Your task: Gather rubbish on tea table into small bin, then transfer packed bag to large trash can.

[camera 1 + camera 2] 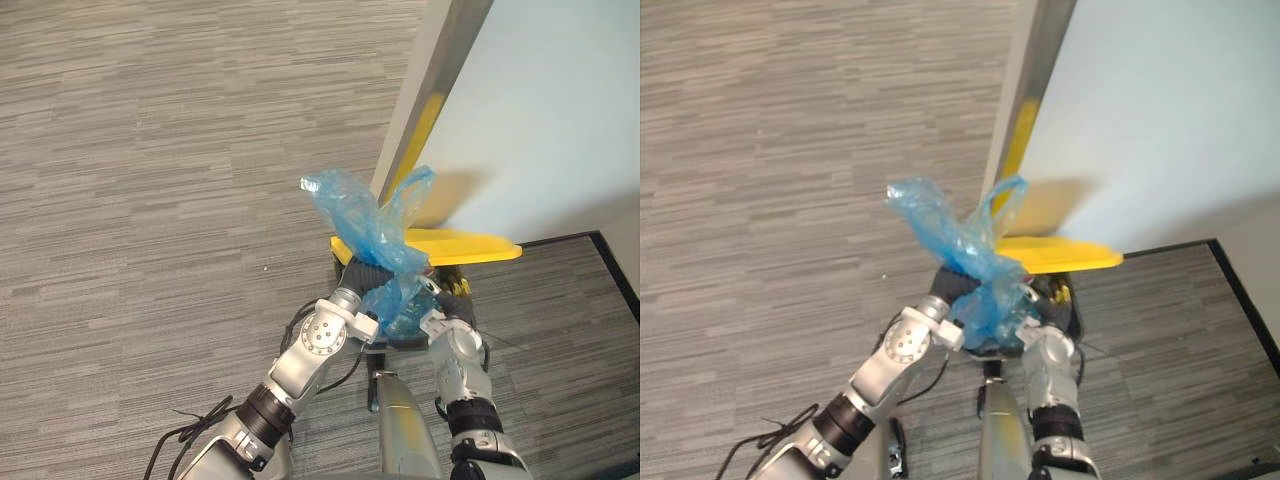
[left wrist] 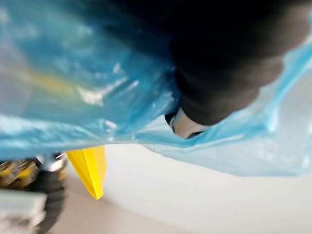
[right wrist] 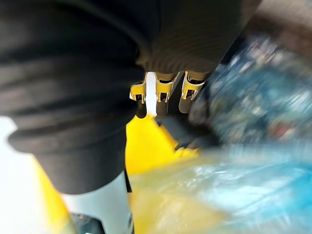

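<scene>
Where the two arms meet low in the head views, a blue plastic bag (image 1: 375, 220) is held up between the hands, clear of the floor. Its crumpled upper part stands upright, with loose ends spreading to either side. The lower part of the bag is bunched down between the left hand (image 1: 362, 274) and the right hand (image 1: 450, 299), and both hands are in contact with it. In the left wrist view the blue film drapes over and around the dark cover, hiding that hand's grip, so whether it is clenched on the bag or released cannot be told. In the right wrist view the bag lies just beside that hand, with yellow behind it. Whether the right hand is grasping the film cannot be told either. A flat yellow flap (image 1: 462, 245) lies level just behind the bag, on the robot's right. Above the flap rises a large pale panel (image 1: 540, 110), tilted, with a grey edge (image 1: 440, 70) and a yellow strip (image 1: 425, 128) running along its near side. The bag's top overlaps the foot of that edge. Grey striped carpet (image 1: 150, 150) covers the floor all around.
</scene>
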Available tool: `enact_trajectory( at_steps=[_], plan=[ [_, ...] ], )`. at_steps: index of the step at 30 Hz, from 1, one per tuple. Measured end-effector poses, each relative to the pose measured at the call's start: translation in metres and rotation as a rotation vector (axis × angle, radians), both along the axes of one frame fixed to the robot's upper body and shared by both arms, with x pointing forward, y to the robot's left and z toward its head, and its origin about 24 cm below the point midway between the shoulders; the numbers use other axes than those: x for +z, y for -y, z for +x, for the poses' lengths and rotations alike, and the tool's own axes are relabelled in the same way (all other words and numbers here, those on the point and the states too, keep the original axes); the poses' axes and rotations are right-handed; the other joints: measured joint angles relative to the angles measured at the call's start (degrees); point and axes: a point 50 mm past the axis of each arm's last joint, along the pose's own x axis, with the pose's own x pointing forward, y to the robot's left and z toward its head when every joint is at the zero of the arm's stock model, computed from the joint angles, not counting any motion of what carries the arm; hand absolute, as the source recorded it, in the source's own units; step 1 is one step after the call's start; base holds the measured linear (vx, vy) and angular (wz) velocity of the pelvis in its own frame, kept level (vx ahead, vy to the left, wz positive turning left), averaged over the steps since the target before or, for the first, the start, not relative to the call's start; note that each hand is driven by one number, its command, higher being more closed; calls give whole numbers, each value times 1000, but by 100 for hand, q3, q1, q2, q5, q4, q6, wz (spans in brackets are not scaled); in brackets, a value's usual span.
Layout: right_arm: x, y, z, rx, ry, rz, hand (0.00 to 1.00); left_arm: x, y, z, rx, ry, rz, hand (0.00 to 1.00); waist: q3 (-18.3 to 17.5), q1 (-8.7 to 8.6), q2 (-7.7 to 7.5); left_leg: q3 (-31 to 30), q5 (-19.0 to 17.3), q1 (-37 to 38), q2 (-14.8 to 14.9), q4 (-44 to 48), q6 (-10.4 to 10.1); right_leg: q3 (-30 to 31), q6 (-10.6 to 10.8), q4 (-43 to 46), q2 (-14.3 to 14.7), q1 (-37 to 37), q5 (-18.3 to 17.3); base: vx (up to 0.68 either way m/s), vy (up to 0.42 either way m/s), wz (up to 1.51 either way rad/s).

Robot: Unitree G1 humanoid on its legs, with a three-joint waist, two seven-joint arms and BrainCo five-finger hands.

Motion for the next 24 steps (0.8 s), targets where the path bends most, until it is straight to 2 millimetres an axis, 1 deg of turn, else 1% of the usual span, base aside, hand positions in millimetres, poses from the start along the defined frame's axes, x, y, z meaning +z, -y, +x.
enact_trajectory(
  at_steps=[4, 5, 8, 9, 11, 15, 19, 22, 24],
  plan=[
    [21, -9, 16, 33, 57, -30, 0, 1, 0, -1, -4, -6, -14, 100, 0, 19, 0, -3, 0, -4, -5, 5, 1, 4, 0, 0, -6, 4, 0, 0, 0, 0],
    [24, -9, 17, 34, 63, -35, 0, 1, 0, -1, -5, -4, -17, 100, 0, 23, 0, -4, 0, -5, -4, 5, 0, 4, 0, 0, -5, 5, 0, 0, 0, 0],
    [44, -8, 29, 33, 113, -59, 0, 8, 1, -3, -13, 13, -44, 100, 0, 39, 0, -12, 2, -11, 2, 5, -3, -4, 0, -1, -1, 5, 1, 0, 0, 0],
    [55, -7, 35, 33, 142, -71, 0, 11, 1, -4, -22, 10, -68, 100, 0, 40, 0, -12, 2, -14, 2, 5, -3, -4, 0, -1, -1, 8, 1, 0, 0, 0],
    [67, -7, 42, 33, 166, -74, 0, 14, 5, -8, -50, 6, -100, 100, 0, 48, 0, -17, 6, -20, 2, 5, -6, -7, 0, -1, -2, 8, 1, 0, 0, 0],
    [75, -5, 50, 14, 164, -61, 0, 16, 12, -16, -116, -2, -127, 100, 0, 69, 0, -28, 11, -26, -1, 5, -9, -11, -1, -3, -5, 8, 1, -2, -3, 1],
    [87, -6, 61, 18, 159, -48, 0, 23, 20, -25, -182, 19, -154, 100, 0, 69, 0, -31, 14, -77, 0, 5, -7, -12, -3, -20, -4, 7, 2, -29, -7, 1],
    [95, -9, 70, 27, 147, -44, 0, 20, 21, -31, -206, 10, -156, 100, 2, 62, 3, -23, 16, -74, 0, 5, -10, -8, -3, -20, 0, 4, 3, 0, 0, 0],
    [100, -7, 75, 25, 139, -42, 0, 15, 21, -34, -209, -10, -154, 100, 6, 57, 9, -16, 16, -75, -3, 5, -10, -1, -4, -19, -1, -1, 4, 0, 0, 0]
  ],
)
